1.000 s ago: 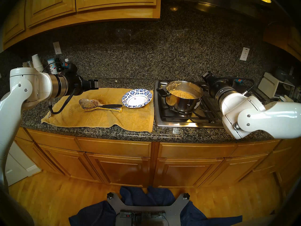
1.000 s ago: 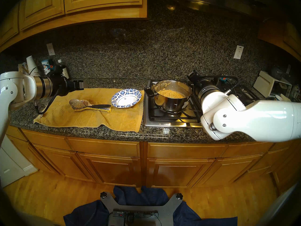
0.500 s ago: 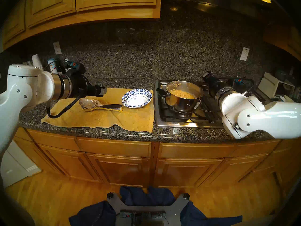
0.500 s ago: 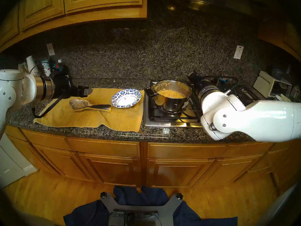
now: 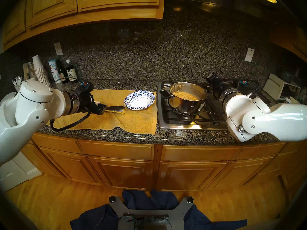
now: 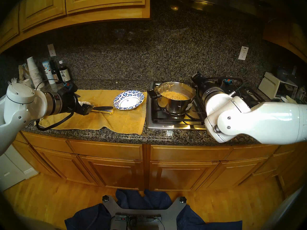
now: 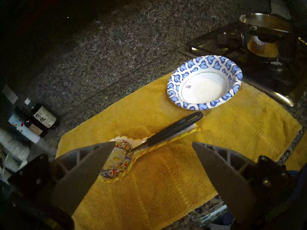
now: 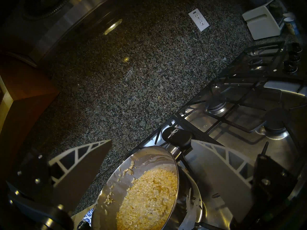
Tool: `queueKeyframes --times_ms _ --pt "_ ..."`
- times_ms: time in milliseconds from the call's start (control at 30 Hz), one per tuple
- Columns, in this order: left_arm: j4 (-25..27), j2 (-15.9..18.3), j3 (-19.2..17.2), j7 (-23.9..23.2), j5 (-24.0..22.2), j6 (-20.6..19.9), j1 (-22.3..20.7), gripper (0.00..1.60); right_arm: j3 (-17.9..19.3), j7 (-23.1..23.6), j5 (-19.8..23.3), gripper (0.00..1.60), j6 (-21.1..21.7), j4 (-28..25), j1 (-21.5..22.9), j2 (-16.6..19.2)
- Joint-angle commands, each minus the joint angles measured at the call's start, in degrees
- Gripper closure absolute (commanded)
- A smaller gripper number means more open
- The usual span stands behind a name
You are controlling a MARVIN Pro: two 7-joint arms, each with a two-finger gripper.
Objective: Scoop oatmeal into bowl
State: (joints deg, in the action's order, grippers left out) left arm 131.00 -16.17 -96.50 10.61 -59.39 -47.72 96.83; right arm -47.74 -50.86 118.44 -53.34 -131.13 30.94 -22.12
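The left gripper point(image 5: 100, 109) is hanging, jaws spread wide and empty, over the bowl end of the spoon point(image 7: 172, 129), having swung down and toward the middle of the counter from a higher spot above the yellow towel point(image 5: 132, 121) a second earlier, its wrist rolling on the way. The spoon is lying in the painted spoon rest point(image 7: 123, 165) near the towel's left side, its black handle pointing toward the bowl point(image 5: 139, 100), which is sitting empty at the towel's back right corner. The oatmeal point(image 5: 186, 95) is waiting in the steel pot point(image 5: 187, 103) on the stove point(image 5: 191, 123), at the counter's right. The right gripper point(image 8: 150, 158) is idling beside the pot's far handle, jaws likewise apart, unmoved. The drop suggests a spoon pickup is being lined up; no scooping has begun.
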Motion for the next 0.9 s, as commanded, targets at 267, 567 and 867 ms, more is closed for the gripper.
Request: queueKeyframes --times_ms 267,567,867 --pt "-1.4 4.9 7.1 -5.8 19.8 12.8 1.2 0.0 1.2 0.4 -0.8 0.0 -0.2 0.0 1.7 0.0" --pt "-3.5 4.1 14.5 -4.9 31.3 20.0 -1.8 0.0 1.2 0.4 -0.7 0.0 -0.2 0.0 1.7 -0.1" --pt "-5.2 0.9 20.4 -6.5 40.5 23.4 -6.7 0.0 1.2 0.5 -0.6 0.0 -0.2 0.0 1.6 -0.1"
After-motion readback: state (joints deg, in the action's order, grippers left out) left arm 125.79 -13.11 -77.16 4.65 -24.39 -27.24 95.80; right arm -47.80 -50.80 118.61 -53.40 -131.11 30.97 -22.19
